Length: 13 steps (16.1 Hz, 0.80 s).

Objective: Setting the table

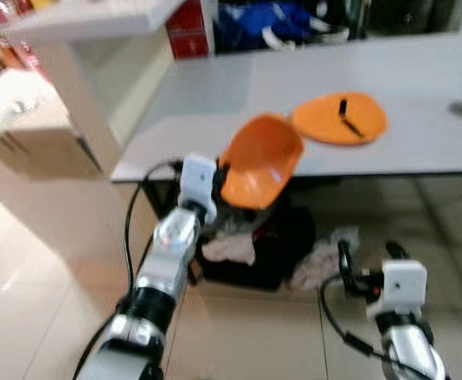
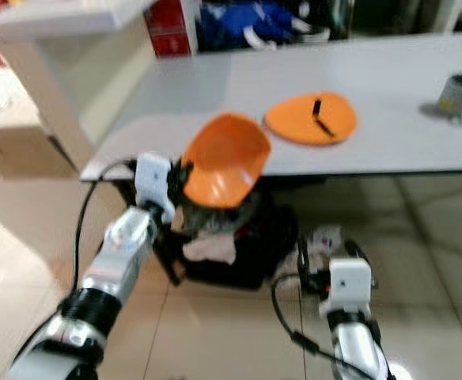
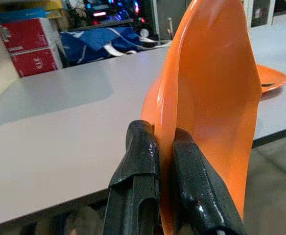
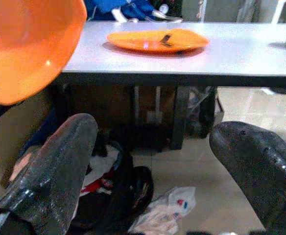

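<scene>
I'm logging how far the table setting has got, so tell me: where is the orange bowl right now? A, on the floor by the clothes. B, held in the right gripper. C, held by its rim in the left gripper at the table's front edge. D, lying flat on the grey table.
C: the left gripper is shut on the rim of the orange bowl, tilted at the front edge of the table.

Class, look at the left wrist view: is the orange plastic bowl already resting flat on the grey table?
No: the left gripper holds the orange plastic bowl by its rim, tilted on edge, off the grey table.
</scene>
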{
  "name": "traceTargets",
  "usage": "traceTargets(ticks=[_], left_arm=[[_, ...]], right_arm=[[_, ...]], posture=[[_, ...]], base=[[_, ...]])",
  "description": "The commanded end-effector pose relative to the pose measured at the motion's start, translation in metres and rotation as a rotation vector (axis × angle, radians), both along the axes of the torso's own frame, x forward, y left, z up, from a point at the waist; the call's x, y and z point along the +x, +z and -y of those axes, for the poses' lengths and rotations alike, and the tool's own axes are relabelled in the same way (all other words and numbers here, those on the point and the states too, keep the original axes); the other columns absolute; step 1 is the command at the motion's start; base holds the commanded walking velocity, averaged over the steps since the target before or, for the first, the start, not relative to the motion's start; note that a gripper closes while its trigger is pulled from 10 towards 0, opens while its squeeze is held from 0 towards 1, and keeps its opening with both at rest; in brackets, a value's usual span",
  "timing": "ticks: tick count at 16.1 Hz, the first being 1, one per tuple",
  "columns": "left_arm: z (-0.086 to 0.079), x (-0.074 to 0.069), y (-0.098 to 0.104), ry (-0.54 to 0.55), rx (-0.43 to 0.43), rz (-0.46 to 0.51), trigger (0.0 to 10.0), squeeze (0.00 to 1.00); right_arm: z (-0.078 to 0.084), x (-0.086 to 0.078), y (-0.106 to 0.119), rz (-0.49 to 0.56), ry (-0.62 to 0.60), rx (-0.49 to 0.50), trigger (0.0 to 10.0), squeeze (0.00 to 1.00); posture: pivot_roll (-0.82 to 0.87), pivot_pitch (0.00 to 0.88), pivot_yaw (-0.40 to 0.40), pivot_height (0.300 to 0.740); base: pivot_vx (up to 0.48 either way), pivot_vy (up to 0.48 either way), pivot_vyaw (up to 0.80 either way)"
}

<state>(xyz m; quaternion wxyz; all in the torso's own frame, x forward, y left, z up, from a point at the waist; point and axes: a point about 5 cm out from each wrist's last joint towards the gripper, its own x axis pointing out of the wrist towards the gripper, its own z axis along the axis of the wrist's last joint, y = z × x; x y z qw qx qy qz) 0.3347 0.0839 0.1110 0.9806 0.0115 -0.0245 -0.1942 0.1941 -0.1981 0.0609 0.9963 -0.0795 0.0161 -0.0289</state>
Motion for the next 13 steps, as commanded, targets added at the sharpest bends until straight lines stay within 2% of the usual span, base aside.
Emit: traceTargets(ticks=[1, 6, 10, 12, 13], left_arm=[[0.005, 0.004, 0.011, -0.012, -0.014, 0.033, 0.0, 0.0], [-0.002, 0.007, 0.007, 0.012, -0.002, 0.016, 0.0, 0.0], [-0.002, 0.007, 0.009, -0.006, 0.008, 0.039, 0.0, 0.0], [-0.001, 0.006, 0.016, -0.021, 0.015, 0.078, 0.0, 0.0], [0.003, 0.005, 0.021, -0.071, 0.016, 0.092, 0.0, 0.0]], right_arm=[[0.0, 0.001, 0.003, 0.017, -0.002, -0.006, 10.0, 0.0], [-0.002, -0.003, 0.004, 0.017, -0.005, -0.003, 10.0, 0.0], [-0.002, -0.005, 0.003, 0.009, -0.01, 0.001, 10.0, 0.0], [-0.001, -0.007, 0.002, 0.006, -0.011, 0.001, 10.0, 0.0], [-0.001, -0.007, 0.002, 0.002, -0.011, 0.001, 10.0, 0.0]], posture=[[-0.11, 0.0, 0.142, 0.74], [-0.12, 0.0, 0.145, 0.74], [-0.12, 0.0, 0.147, 0.74], [-0.12, 0.0, 0.146, 0.74], [-0.11, 0.0, 0.145, 0.74]], base=[[0.33, -0.345, 0.0], [0.368, -0.306, 0.0], [0.371, -0.299, 0.0], [0.178, 0.0, 0.0], [0.0, 0.0, 0.0]])
